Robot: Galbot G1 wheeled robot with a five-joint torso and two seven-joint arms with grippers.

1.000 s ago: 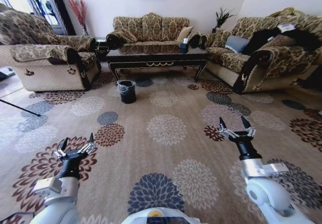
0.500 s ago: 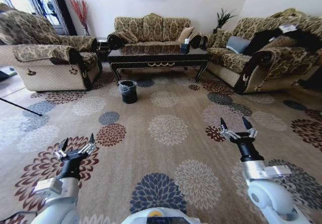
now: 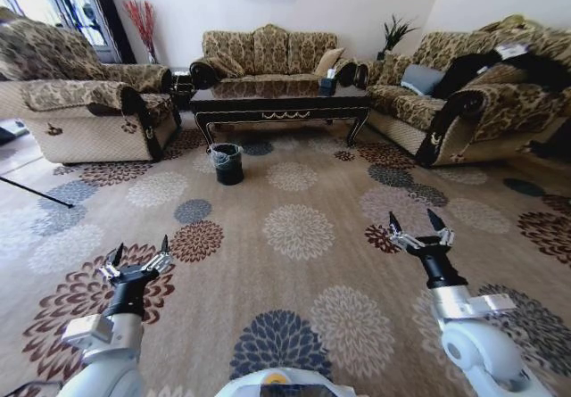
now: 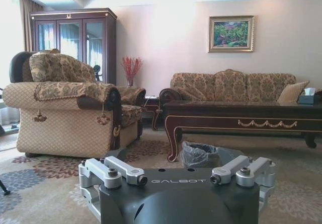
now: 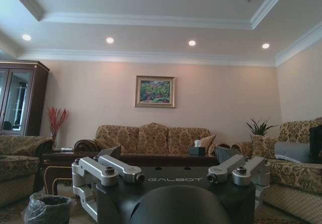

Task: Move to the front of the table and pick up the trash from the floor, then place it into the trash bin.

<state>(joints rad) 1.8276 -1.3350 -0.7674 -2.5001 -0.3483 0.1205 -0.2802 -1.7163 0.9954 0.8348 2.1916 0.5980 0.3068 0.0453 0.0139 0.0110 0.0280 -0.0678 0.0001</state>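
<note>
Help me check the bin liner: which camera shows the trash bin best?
The left wrist view: the trash bin sits close, its crinkly bag visible, bottom hidden by the left gripper. The head view shows it whole but far; the right wrist view catches it at the corner.

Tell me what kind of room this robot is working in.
Most likely a formal living room in a home or a showroom. Matching patterned sofas surround a dark wood coffee table on floral carpet, with a framed painting on the wall.

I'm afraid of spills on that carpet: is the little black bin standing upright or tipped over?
Upright. The trash bin stands on the floor by the table, its bag-lined mouth facing up.
</note>
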